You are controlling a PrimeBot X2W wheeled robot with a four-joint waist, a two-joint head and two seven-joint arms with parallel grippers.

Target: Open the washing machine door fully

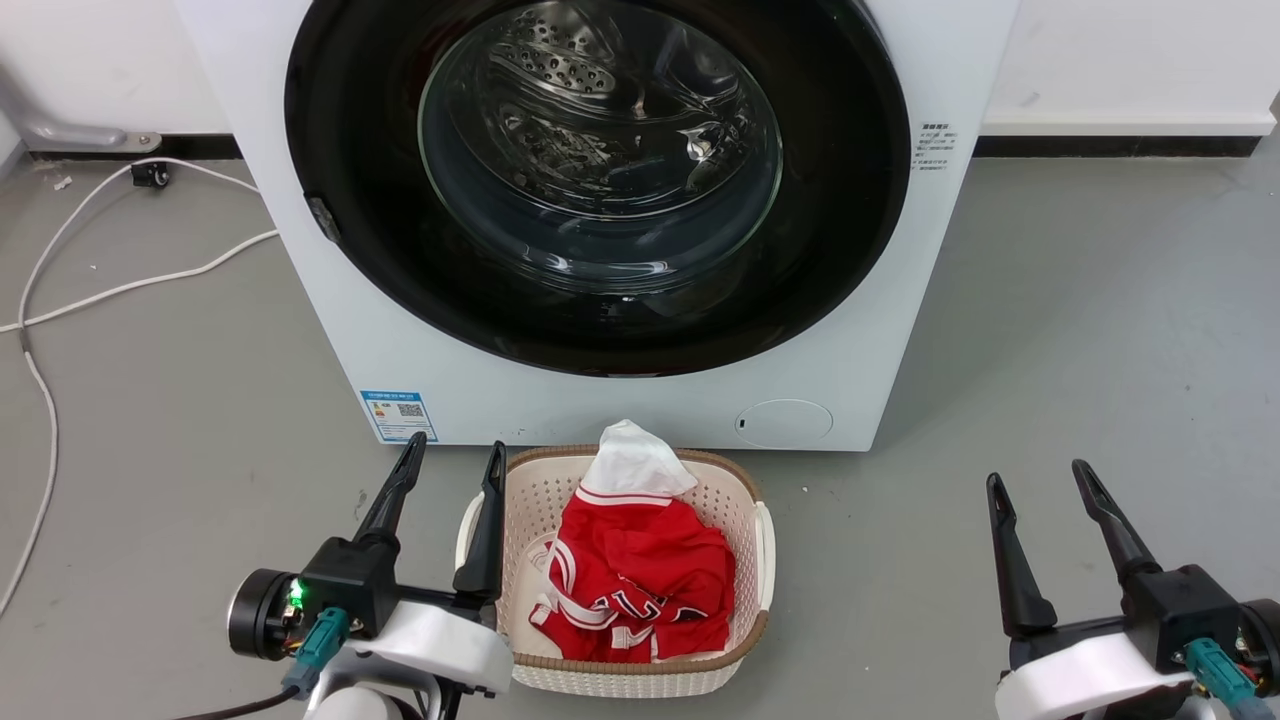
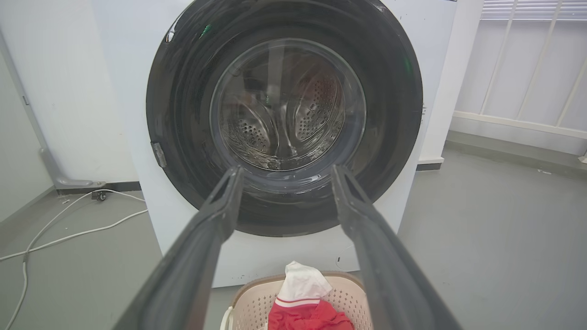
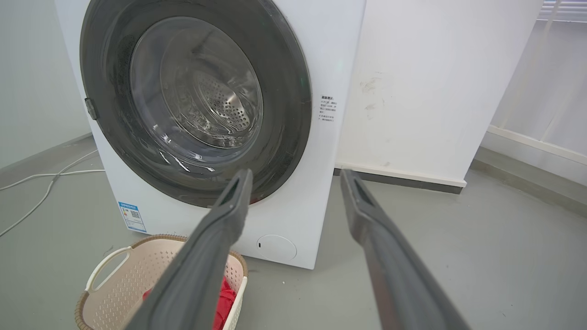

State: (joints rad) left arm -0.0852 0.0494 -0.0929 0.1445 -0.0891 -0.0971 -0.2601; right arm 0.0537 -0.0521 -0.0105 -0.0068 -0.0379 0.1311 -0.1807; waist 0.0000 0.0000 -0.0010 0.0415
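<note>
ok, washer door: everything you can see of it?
The washing machine door is a large round glossy black ring around a clear bulging glass window; the perforated steel drum shows through. A small grey tab sits on its left rim. It looks shut, flush with the white machine. Nothing touches it; left gripper and right gripper, both open, sit low, clear of it.

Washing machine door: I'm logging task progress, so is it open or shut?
Shut. The washing machine door sits flush against the white machine front in all three views, with no gap at its rim.
</note>
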